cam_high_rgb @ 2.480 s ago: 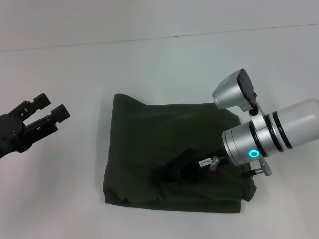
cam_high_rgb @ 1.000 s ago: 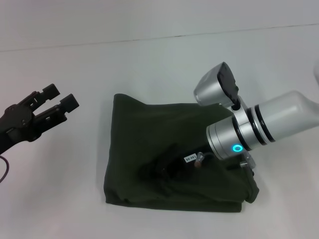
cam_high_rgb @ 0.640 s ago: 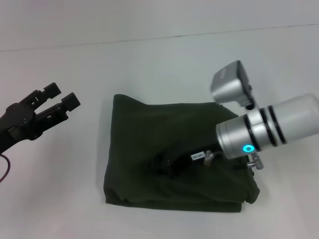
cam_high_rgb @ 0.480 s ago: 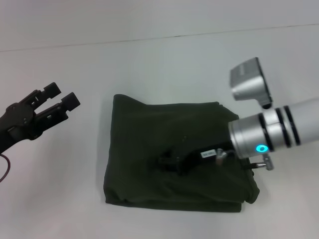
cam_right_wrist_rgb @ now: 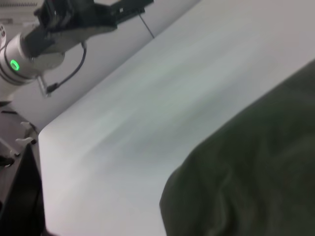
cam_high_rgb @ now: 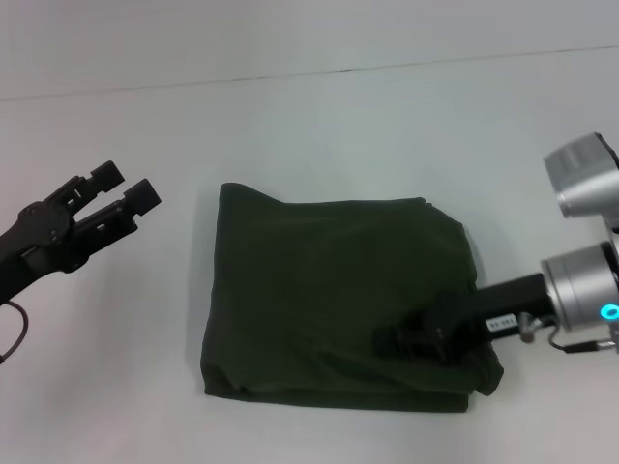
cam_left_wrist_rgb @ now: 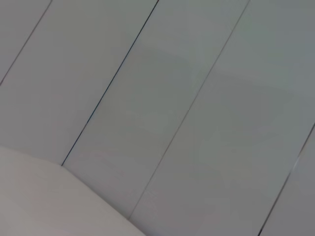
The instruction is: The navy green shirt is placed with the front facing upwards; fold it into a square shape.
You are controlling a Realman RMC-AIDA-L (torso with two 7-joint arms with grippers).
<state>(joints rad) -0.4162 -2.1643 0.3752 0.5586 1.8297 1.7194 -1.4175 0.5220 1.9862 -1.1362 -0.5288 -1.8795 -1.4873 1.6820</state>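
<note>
The navy green shirt (cam_high_rgb: 329, 290) lies folded into a rough square on the white table (cam_high_rgb: 338, 126); no lettering or label shows on the side facing up. My right gripper (cam_high_rgb: 401, 340) reaches in from the right, low over the shirt's near right part, black against the dark cloth. My left gripper (cam_high_rgb: 133, 182) hovers open and empty to the left of the shirt, apart from it. In the right wrist view the shirt (cam_right_wrist_rgb: 256, 167) fills the lower corner, and the left arm (cam_right_wrist_rgb: 54, 34) is visible far off.
The table's far edge (cam_high_rgb: 309, 75) meets a pale wall. The left wrist view shows only grey wall panels (cam_left_wrist_rgb: 187, 98) and a pale corner of the table (cam_left_wrist_rgb: 39, 201).
My right arm has drawn back to the right across the shirt, from its middle to its near right part. The left gripper has crept slightly toward the shirt. The shirt's outline is unchanged.
</note>
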